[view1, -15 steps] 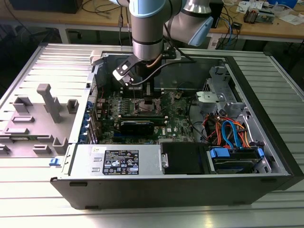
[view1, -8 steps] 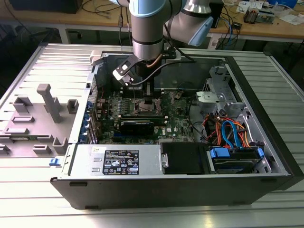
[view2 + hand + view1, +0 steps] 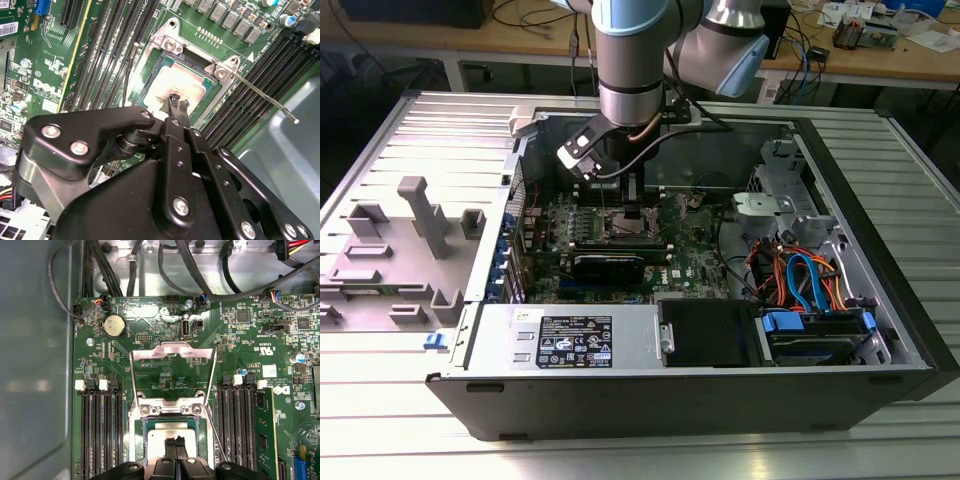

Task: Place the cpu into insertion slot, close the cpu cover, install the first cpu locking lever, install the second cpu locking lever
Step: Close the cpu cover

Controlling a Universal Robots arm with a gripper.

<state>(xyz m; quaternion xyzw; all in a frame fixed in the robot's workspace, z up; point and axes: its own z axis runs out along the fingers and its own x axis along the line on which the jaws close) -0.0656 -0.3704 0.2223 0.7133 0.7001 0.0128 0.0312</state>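
- Silver-grey, the cpu (image 3: 192,80) lies in the insertion slot (image 3: 170,410), far from the motherboard's edges. The cpu cover (image 3: 172,351) stands open on the side of the coin battery (image 3: 114,326).
- The gripper (image 3: 176,101) hangs just over the chip, jaws closed together and gripping nothing.
- Risk, I think: tips pressing off-centre could tilt the chip and bend socket pins. The free locking lever (image 3: 265,97) could also catch a finger.
- The open computer case (image 3: 670,400) lies on a ribbed aluminium table (image 3: 420,420); wooden benches (image 3: 920,60) with cables stand behind.
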